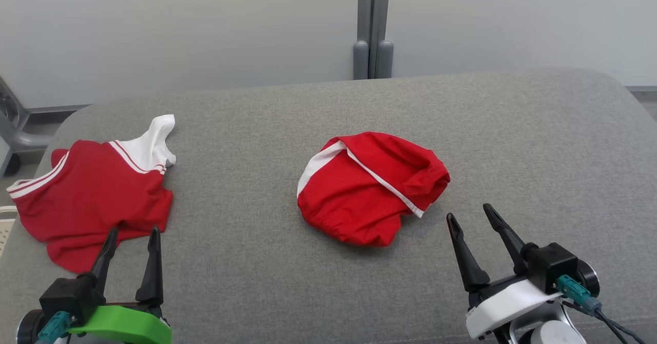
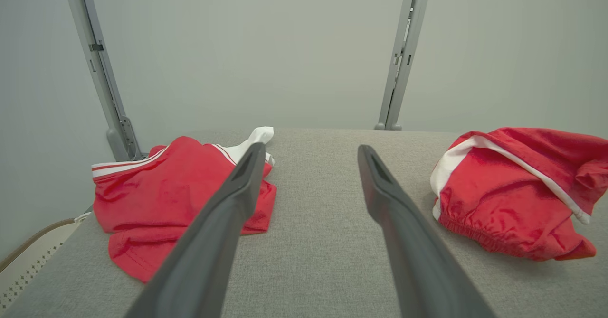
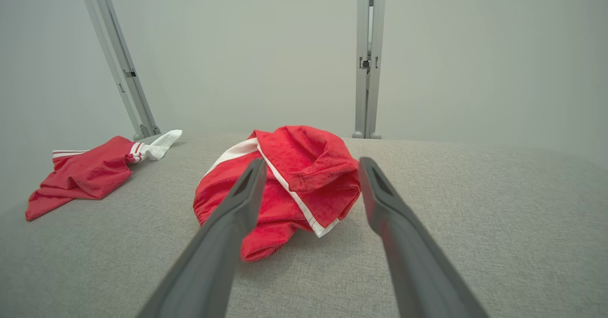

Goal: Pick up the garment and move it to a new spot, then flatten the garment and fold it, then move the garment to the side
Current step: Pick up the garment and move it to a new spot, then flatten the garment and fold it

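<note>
A crumpled red garment with a white stripe and an elastic hem lies bunched at the middle of the grey padded surface. My right gripper stands open just to its near right, fingers pointing at it, apart from the cloth. The right wrist view has the garment straight ahead beyond my open right gripper. A second red garment with white trim lies spread at the left edge. My left gripper is open at its near edge, empty. In the left wrist view, the left gripper points between both garments.
Grey metal posts rise against a pale wall behind the surface. A metal frame stands off the left side. The padded surface curves down at its far and right edges, with bare room on its right half.
</note>
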